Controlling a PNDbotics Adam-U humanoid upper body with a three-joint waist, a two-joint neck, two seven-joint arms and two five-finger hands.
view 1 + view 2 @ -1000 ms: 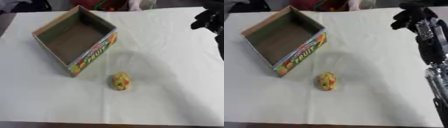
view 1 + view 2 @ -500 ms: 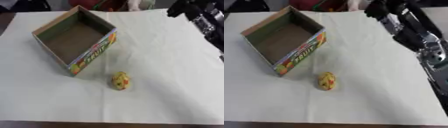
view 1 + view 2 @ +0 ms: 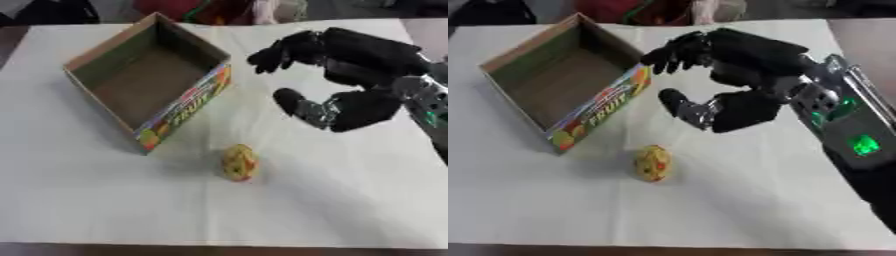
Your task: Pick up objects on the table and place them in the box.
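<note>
A small yellow oval object with red and green specks [image 3: 239, 162] lies on the white table cover, to the right of the box's near corner. The cardboard box [image 3: 103, 58] stands open at the left, with a colourful fruit print on its side and nothing visible inside. My right hand [image 3: 354, 107] reaches in from the right, above and to the right of the yellow object. It is open, fingers spread and thumb apart, and holds nothing. My left hand shows in neither view.
The white cover [image 3: 332, 200] spreads over the whole table; its front edge runs along the bottom of the view. Red and dark items [image 3: 219, 10] sit beyond the far edge.
My right hand has come from the far right corner toward the middle of the table, and now hangs near the box and the yellow object. Box and object have not moved.
</note>
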